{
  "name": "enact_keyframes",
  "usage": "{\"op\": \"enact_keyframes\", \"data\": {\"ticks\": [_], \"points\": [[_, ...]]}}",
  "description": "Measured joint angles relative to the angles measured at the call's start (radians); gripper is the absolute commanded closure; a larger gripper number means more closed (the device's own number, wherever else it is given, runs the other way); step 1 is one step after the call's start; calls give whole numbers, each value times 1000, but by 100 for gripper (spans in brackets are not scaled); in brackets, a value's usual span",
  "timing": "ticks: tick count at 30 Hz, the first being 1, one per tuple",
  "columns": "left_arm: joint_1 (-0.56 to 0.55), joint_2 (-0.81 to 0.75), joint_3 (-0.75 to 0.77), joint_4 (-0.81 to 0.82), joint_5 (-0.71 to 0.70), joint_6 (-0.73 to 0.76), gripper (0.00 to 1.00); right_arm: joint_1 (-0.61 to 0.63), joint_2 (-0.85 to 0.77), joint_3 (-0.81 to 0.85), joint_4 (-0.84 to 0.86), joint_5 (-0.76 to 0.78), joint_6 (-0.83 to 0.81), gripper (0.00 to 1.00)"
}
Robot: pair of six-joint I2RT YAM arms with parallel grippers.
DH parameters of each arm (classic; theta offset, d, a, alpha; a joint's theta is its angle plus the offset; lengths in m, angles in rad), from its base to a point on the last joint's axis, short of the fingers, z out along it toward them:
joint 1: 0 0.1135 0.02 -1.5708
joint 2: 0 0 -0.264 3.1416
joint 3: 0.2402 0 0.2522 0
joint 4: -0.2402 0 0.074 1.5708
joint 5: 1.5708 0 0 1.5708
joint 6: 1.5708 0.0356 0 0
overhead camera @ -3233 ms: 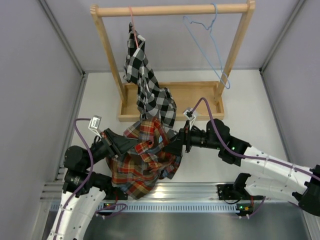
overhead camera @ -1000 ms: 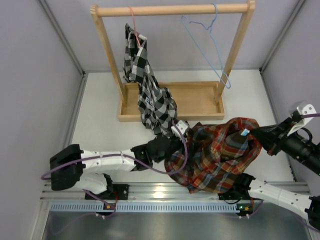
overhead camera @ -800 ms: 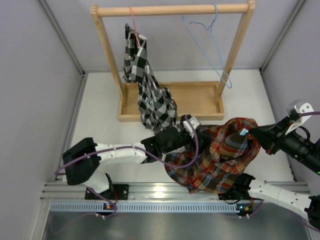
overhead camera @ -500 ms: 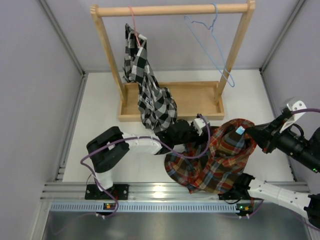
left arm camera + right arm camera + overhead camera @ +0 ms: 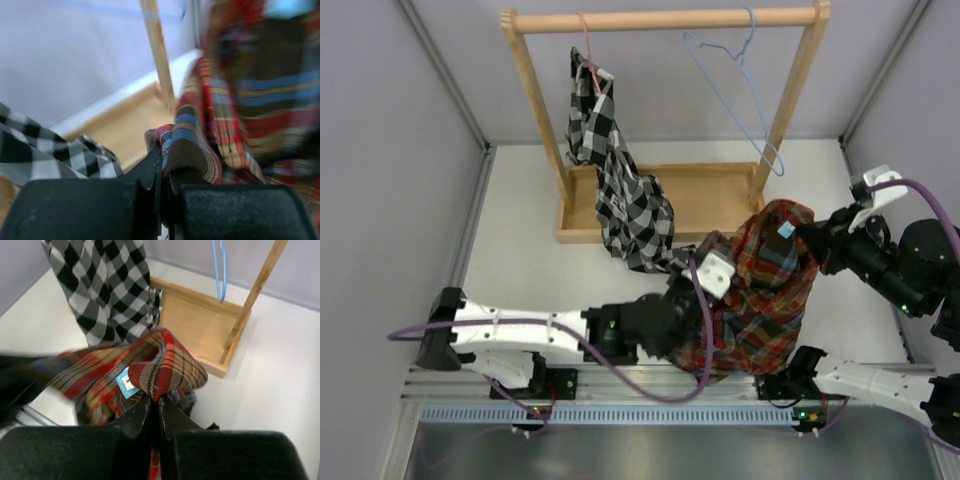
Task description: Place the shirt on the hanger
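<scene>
The red, orange and dark blue plaid shirt [image 5: 760, 295] hangs bunched in the air at the right, in front of the wooden rack. My right gripper [image 5: 807, 238] is shut on its collar fold beside the blue label [image 5: 126, 382]; the wrist view shows the fold [image 5: 165, 365] pinched at the fingertips of that gripper [image 5: 156, 402]. My left gripper [image 5: 712, 250] is shut on an edge of the shirt [image 5: 240, 100] at its left side, with cloth folded between the tips of the gripper [image 5: 162, 160]. The light-blue wire hanger [image 5: 738, 62] hangs bare on the rail, behind the shirt [image 5: 223, 275].
The wooden rack [image 5: 660, 18] stands at the back with a tray base [image 5: 710, 195]. A black-and-white checked shirt [image 5: 620, 190] hangs from a pink-red hanger [image 5: 585, 45] at its left, close to my left gripper. Grey walls close in both sides. A metal rail [image 5: 640, 385] runs along the near edge.
My left arm has swung right to the shirt and its gripper has shut on the cloth's edge. My right gripper has carried the collar up and back, so the shirt hangs longer.
</scene>
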Motion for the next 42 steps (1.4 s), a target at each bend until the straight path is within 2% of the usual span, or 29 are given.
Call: {"op": "enact_keyframes", "data": {"ticks": [4,7,8,10,13,14,15,16,17,18,21,24,27,32,35,39,42], "points": [[-272,48,181,129,-271,321,100,0,84,103,66,54,-10,100],[-361,164,236,205,-398,384,100,0,94,121,95,126,-12,100],[-370,203,236,189,-420,356,100,0,90,119,95,154,-13,100],[-371,310,249,43,-401,168,100,0,70,97,101,219,-12,100],[-335,435,235,-128,-194,-105,97,0,30,39,101,307,-10,100],[-314,457,214,-151,-112,-163,90,0,20,23,101,333,-10,100],[-295,471,200,-165,-59,-200,77,0,14,11,101,352,-9,100],[-275,482,192,-187,-6,-235,37,0,11,0,101,367,-9,100],[-258,486,192,-203,30,-253,14,0,10,-11,101,378,-8,100],[-239,483,190,-216,68,-283,2,0,10,-20,103,387,-8,100],[-189,423,148,-226,155,-379,2,0,15,-55,106,404,-7,100],[-100,233,-17,-245,241,-468,2,-4,45,-84,108,403,-7,100],[-4,26,-159,-245,312,-495,2,-36,95,-91,109,378,-8,100],[-10,-180,-340,-214,395,-511,3,-151,142,-98,121,284,-27,100],[55,-236,-467,-193,488,-522,7,-204,138,-103,130,222,-40,100],[145,-229,-573,-142,636,-520,9,-242,137,-103,146,148,-58,100],[158,-183,-578,-97,717,-515,24,-258,142,-103,155,103,-71,100]]}}
